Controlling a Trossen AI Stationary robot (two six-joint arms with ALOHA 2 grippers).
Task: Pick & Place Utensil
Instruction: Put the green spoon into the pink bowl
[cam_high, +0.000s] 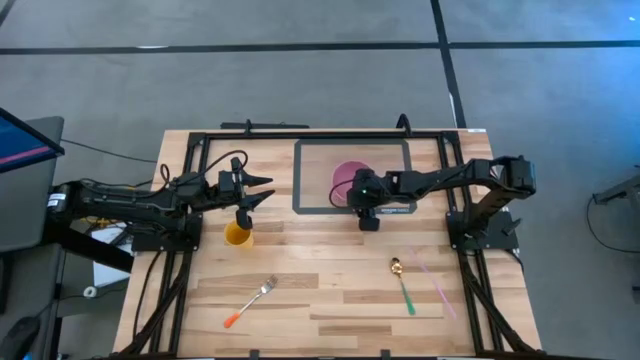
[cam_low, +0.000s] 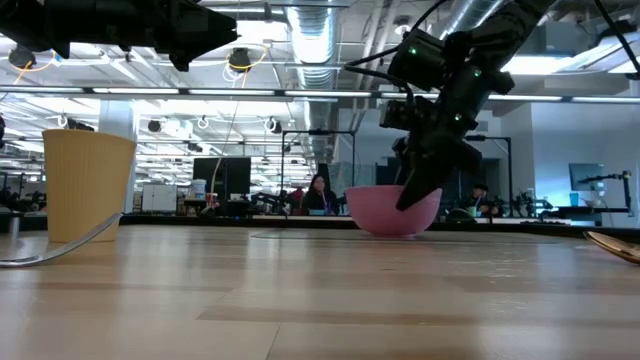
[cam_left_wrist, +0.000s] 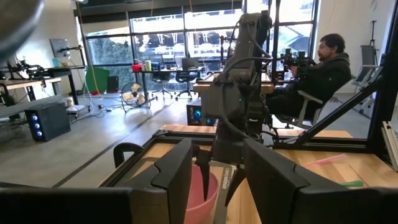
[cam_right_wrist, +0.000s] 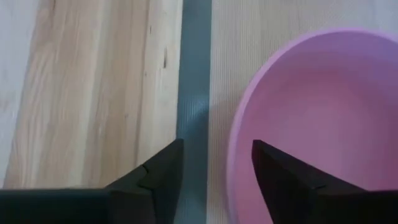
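A pink bowl (cam_high: 346, 176) sits on a grey-edged mat (cam_high: 300, 175) at the table's far middle. My right gripper (cam_high: 352, 196) points down at the bowl's near rim (cam_right_wrist: 235, 155). It is open, with one finger outside the bowl over the mat's grey edge and one over the inside (cam_right_wrist: 292, 180). I cannot tell whether either finger touches. My left gripper (cam_high: 264, 192) is open and empty, held level in the air above a yellow cup (cam_high: 238, 234). An orange-handled fork (cam_high: 250, 303) and a green-handled spoon (cam_high: 403, 284) lie flat on the near table.
A thin pink stick (cam_high: 436, 278) lies right of the spoon. A black frame (cam_high: 300, 131) runs around the table's far part and sides. In the low view the fork's head (cam_low: 60, 248) lies by the cup (cam_low: 88, 185). A person sits beyond the table (cam_left_wrist: 320, 68).
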